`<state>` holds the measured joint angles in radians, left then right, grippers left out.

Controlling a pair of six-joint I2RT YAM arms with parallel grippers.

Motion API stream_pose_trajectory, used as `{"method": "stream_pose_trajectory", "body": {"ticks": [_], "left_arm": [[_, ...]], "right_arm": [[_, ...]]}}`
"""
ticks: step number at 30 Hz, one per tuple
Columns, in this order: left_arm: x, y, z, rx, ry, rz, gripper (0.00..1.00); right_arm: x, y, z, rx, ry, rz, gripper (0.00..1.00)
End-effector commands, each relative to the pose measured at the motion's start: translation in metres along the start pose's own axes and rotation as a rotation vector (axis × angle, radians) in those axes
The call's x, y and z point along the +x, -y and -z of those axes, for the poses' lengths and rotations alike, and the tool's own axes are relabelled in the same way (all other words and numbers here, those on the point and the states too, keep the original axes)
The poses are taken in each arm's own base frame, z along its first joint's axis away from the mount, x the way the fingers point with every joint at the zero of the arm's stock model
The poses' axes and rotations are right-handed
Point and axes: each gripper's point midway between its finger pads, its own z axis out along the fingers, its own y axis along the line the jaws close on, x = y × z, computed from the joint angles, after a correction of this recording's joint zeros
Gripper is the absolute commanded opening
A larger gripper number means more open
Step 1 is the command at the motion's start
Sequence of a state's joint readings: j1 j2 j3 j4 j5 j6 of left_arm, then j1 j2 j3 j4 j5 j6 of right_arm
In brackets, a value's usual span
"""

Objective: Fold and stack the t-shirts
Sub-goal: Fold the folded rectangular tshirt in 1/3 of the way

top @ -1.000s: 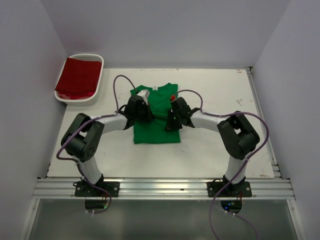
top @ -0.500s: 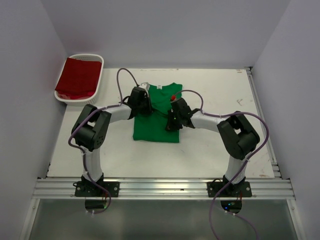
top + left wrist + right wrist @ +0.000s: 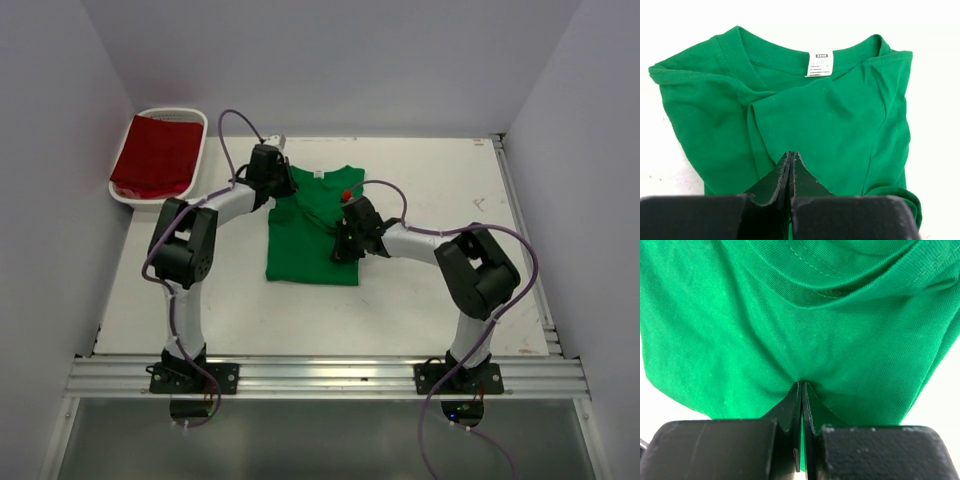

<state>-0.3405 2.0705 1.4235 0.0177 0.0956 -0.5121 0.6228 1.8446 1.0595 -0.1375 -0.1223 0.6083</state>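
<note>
- Over the middle of the table [image 3: 450, 200], the left hand [image 3: 791, 157] has swung within the past second from the near left side of the green t-shirt [image 3: 310, 250] up to its far left shoulder. The right sleeve now lies turned in as a flap across the chest, below the neck label [image 3: 819, 63].
- We see the right hand [image 3: 801, 387] almost unmoved at the shirt's right side, its jaws closed on a pucker of green cloth.
- We find the left hand's jaws pressed together at the flap's edge. Whether any cloth is caught between them, the wrist view does not quite settle.
- We judge the lengthwise folds to be made, with both the left side and the right side in. Stacking has not begun.
- At the far left corner, the white basket [image 3: 150, 201] holds the dark red t-shirt [image 3: 155, 155], which lies spread across its inside. We can make out nothing else in it.
</note>
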Motion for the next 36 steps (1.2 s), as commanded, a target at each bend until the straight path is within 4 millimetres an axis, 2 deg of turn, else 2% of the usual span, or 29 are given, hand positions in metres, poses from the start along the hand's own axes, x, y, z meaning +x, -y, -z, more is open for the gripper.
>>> {"method": "stream_pose_trajectory", "body": {"ticks": [1, 2, 3, 4, 5, 6, 7, 8, 10, 11, 13, 14, 21, 28, 31, 36], "left_arm": [[-0.028, 0.023, 0.025, 0.095, 0.052, -0.002, 0.0], [-0.043, 0.037, 0.045, 0.141, 0.094, -0.001, 0.0], [-0.028, 0.035, 0.052, 0.142, 0.07, 0.006, 0.0], [-0.035, 0.046, 0.072, 0.171, 0.101, 0.001, 0.0], [-0.013, 0.046, 0.076, 0.18, 0.066, 0.003, 0.0], [-0.007, 0.05, 0.084, 0.19, 0.063, 0.001, 0.0], [-0.008, 0.061, 0.099, 0.22, 0.085, -0.011, 0.0], [0.021, 0.067, 0.103, 0.237, 0.035, -0.025, 0.0], [0.035, 0.081, 0.12, 0.272, 0.029, -0.059, 0.0], [0.061, 0.086, 0.123, 0.281, -0.014, -0.077, 0.0], [0.071, 0.095, 0.134, 0.314, -0.008, -0.086, 0.0], [0.086, 0.09, 0.135, 0.307, -0.036, -0.086, 0.0], [0.123, 0.062, 0.124, 0.238, -0.101, -0.078, 0.0], [0.158, 0.032, 0.093, 0.151, -0.16, -0.067, 0.0], [0.164, 0.03, 0.088, 0.149, -0.173, -0.057, 0.0], [0.165, 0.026, 0.092, 0.134, -0.174, -0.062, 0.0]], "right_arm": [[0.013, 0.016, 0.005, 0.065, -0.031, 0.026, 0.0], [0.013, 0.016, 0.005, 0.065, -0.033, 0.03, 0.0], [0.012, 0.015, 0.004, 0.065, -0.033, 0.03, 0.0], [0.01, 0.014, 0.004, 0.065, -0.031, 0.03, 0.0], [0.01, 0.013, 0.004, 0.064, -0.031, 0.035, 0.0], [0.008, 0.012, 0.004, 0.063, -0.027, 0.034, 0.0], [0.007, 0.013, 0.004, 0.066, -0.029, 0.038, 0.0], [0.006, 0.012, 0.004, 0.065, -0.028, 0.038, 0.0], [0.003, 0.01, 0.005, 0.062, -0.024, 0.047, 0.0], [0.002, 0.01, 0.006, 0.064, -0.025, 0.047, 0.0], [0.0, 0.008, 0.007, 0.06, -0.022, 0.051, 0.0], [-0.001, 0.007, 0.007, 0.061, -0.02, 0.052, 0.0], [-0.009, 0.001, 0.009, 0.052, -0.009, 0.056, 0.0], [-0.02, -0.007, 0.016, 0.037, 0.01, 0.068, 0.0], [-0.025, -0.012, 0.017, 0.028, 0.015, 0.072, 0.0], [-0.037, -0.017, 0.012, 0.03, 0.025, 0.084, 0.0]]}}
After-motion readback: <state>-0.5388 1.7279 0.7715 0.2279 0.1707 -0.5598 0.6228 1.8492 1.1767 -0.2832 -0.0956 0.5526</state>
